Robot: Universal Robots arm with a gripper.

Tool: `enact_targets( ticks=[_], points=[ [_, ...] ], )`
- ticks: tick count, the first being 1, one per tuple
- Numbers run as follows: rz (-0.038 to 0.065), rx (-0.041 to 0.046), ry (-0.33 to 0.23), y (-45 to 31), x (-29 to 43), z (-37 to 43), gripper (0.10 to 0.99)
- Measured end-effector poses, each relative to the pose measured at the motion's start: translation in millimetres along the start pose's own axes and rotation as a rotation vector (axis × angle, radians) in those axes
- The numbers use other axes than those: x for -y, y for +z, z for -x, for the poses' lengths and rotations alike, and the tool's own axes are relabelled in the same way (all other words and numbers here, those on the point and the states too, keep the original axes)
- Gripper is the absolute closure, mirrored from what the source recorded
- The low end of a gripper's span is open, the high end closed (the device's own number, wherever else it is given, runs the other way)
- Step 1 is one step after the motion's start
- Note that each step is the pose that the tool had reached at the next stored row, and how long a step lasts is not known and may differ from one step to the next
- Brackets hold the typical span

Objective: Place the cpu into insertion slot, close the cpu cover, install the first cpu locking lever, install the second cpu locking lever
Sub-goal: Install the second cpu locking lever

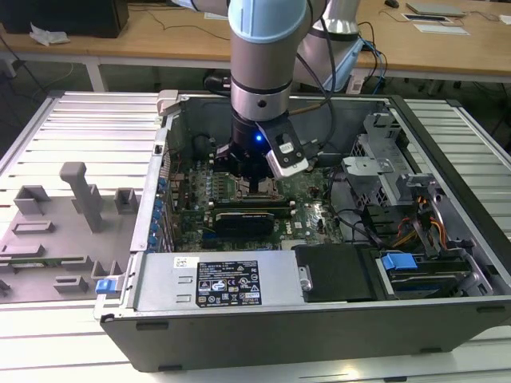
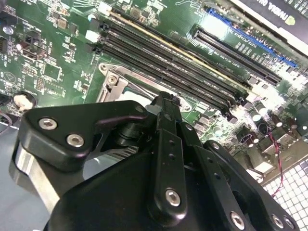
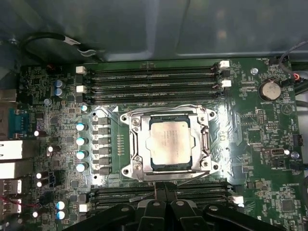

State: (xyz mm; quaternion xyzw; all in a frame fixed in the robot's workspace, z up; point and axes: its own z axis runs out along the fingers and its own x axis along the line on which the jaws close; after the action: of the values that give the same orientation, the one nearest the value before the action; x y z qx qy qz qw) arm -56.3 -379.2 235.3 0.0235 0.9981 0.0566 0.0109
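Although the chip [image 3: 171, 144] sits in its socket [image 3: 132, 144] under the cover [image 3: 203, 142], the clenched gripper [image 3: 166, 188] could scrape nearby memory slots [image 3: 154, 79].

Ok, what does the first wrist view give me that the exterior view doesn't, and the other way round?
First wrist view: the cpu lies seated in the insertion slot, with the cpu cover down around it, and a round coin battery at the board's edge.

Exterior view: the whole open computer case, the arm reaching down into it, the grey fixture tray at the exterior view's left.

Both: the green motherboard and the gripper near the socket.
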Motion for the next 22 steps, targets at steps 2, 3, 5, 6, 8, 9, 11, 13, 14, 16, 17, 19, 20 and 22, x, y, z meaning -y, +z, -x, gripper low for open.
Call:
enact_targets(
  ticks=[2, 3, 5, 6, 8, 9, 11, 13, 14, 16, 17, 19, 20, 22],
  points=[
    [0.008, -0.0001, 0.0, 1.7, 0.6, -3.1, 0.98],
    [0.011, -0.0002, 0.0, 2.3, 1.0, -3.9, 0.98],
    [0.02, -0.0004, 0.0, 3.6, 3.1, -5.4, 0.98],
    [0.029, -0.0001, 0.001, 3.9, 5.6, -6.0, 0.98],
    [0.052, 0.0018, 0.001, 4.0, 10.6, -7.6, 0.98],
    [0.059, 0.0018, 0.001, 4.3, 12.2, -7.9, 0.98],
    [0.073, 0.0016, 0.001, 4.7, 15.5, -8.6, 0.98],
    [0.085, 0.0026, 0.001, 5.1, 18.6, -10.0, 0.98],
    [0.096, 0.0038, 0.002, 5.8, 20.6, -11.3, 0.98],
    [0.113, 0.0046, 0.002, 6.9, 22.0, -13.1, 0.98],
    [0.118, 0.0047, 0.002, 7.4, 22.5, -13.9, 0.98],
    [0.127, 0.0048, 0.002, 8.7, 23.6, -15.6, 0.98],
    [0.131, 0.0047, 0.002, 10.4, 24.8, -17.1, 0.98],
    [0.134, 0.0046, 0.002, 12.5, 26.1, -18.4, 0.98]
  ],
)
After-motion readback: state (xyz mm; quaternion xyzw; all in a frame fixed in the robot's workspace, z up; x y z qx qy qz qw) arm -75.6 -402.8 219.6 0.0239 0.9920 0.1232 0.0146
